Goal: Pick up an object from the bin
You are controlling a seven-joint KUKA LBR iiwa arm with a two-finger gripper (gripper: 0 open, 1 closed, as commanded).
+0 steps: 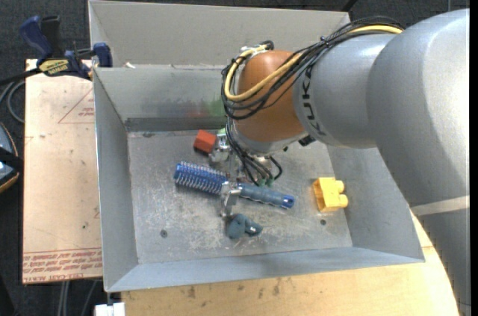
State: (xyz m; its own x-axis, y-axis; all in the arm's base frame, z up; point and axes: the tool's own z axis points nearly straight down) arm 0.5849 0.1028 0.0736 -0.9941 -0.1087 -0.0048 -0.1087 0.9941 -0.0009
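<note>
1. The claw (228,180) hangs low over the middle of the grey metal bin (112,180), just above the blue plastic hairbrush with a bristled head (196,176). I cannot tell whether it is released or clenched.
2. The hairbrush lies flat, head toward 9 o'clock, handle toward 3 o'clock.
3. From the claw, a small red block (203,142) sits at 11 o'clock, a yellow plastic brick (329,194) at 3 o'clock, and a small grey-blue lump (240,227) at 6 o'clock.

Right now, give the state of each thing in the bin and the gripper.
Blue plastic hairbrush: lying flat, under the gripper.
Yellow studded plastic block: loose, right of the brush, apart.
Red block: loose, behind the brush.
Small greyish lump: loose, in front of the brush.
Gripper: low over the brush's middle.
</note>
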